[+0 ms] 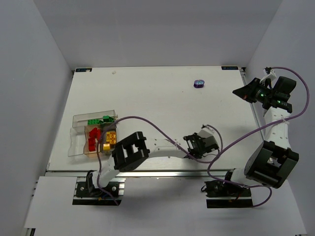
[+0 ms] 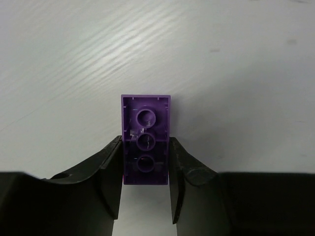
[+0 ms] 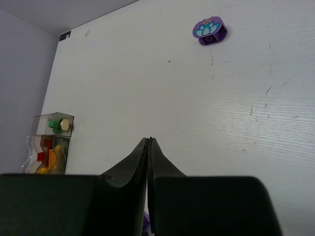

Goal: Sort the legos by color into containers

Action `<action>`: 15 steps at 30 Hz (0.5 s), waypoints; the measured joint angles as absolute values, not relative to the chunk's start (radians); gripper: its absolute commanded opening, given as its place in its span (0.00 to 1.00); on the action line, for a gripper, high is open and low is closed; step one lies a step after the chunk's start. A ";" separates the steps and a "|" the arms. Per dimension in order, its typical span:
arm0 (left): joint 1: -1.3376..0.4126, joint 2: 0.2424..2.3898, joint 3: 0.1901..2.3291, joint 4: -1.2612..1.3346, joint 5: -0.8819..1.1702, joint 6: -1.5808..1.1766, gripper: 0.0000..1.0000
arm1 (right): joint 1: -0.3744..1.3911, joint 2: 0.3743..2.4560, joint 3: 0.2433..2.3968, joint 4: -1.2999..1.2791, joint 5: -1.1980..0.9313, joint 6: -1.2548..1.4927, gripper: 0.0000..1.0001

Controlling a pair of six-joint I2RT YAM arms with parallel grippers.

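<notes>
Currently, purple brick (image 2: 145, 115) clamped in left tool (image 2: 145, 164), underside toward camera; right tool (image 3: 148, 143) pressed fully closed, nothing held, over worktop (image 3: 197, 123).

Worktop (image 2: 236, 59): white, matt, fine streaked grain, a few scuffs. Brick (image 2: 145, 118): purple plastic, smooth, semi-gloss, moulded hollow underside. Left gripper (image 2: 145, 143): black plastic, matt, faintly grainy. Containers (image 1: 76, 147): thin clear plastic, glossy, one tan-tinted. Round piece (image 3: 209, 30), well apart from containers: glossy purple plastic, printed top.
</notes>
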State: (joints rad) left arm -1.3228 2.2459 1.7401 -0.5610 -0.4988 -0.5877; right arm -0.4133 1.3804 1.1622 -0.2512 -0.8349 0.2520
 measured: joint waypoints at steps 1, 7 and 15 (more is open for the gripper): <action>-1.312 2.214 1.702 -0.579 -0.513 -0.609 0.00 | -0.413 1.380 1.162 -0.252 -0.836 0.250 0.07; -1.081 1.754 1.243 -0.626 -0.561 -0.757 0.00 | -0.413 1.383 1.162 -0.251 -0.860 0.231 0.10; -0.783 1.150 1.015 -0.885 -0.784 -0.953 0.00 | -0.411 1.403 1.155 -0.252 -0.879 0.228 0.09</action>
State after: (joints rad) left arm -0.7830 1.1503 1.0149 -0.8852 -0.7841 -0.9535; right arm -0.4114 1.4029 1.1545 -0.2516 -0.8791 0.2283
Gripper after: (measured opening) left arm 0.460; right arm 0.092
